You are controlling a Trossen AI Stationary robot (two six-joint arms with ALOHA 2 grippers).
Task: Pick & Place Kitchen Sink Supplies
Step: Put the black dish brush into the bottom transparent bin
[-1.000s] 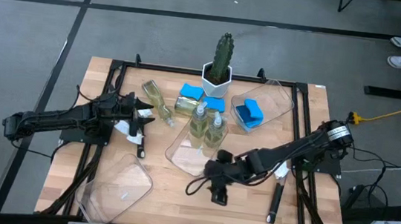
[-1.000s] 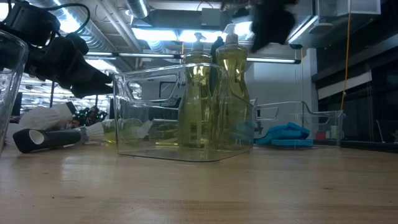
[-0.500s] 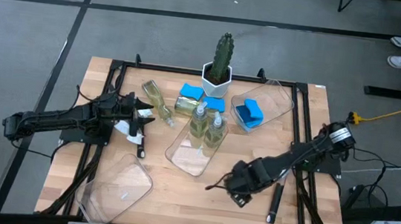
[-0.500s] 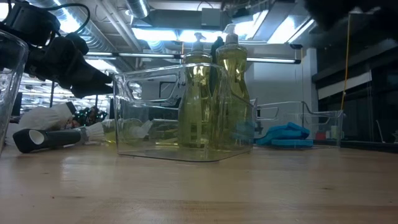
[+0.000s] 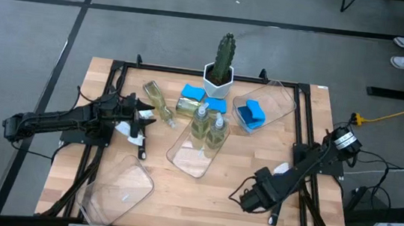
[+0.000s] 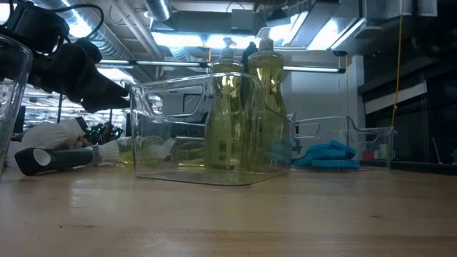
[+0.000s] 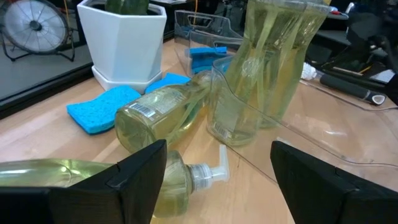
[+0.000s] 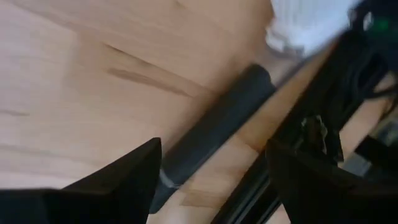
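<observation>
My right hand (image 5: 251,199) hangs low over the near right part of the wooden bench (image 5: 217,186), fingers spread and holding nothing. Just below them lies a slim black-handled brush (image 8: 214,127), its white head (image 8: 308,22) pointing toward the far side of the bench. In the overhead view my arm hides the middle of this brush; only its head and the end of its handle show.

My left hand (image 5: 140,118) waits over the left middle of the bench, fingers also apart and empty. Just ahead of it two clear bottles of pale yellow-green liquid lie on their sides: one (image 7: 165,112) pointing toward the upright bottles, the other (image 7: 93,180) closest to my fingers, its white pump toward the tray. A second brush (image 6: 61,157) lies on the wood below this hand.

Two more bottles (image 5: 210,126) stand upright in the far end of a clear tray (image 5: 189,161) at the centre of the bench. Two bright blue sponges (image 5: 202,98) sit on the wood in front of the white pot holding the green cactus (image 5: 225,51). A third sponge (image 5: 251,114) lies in another clear tray (image 5: 282,99) at the far right, and one more clear tray (image 5: 115,187) sits near the front left corner.
</observation>
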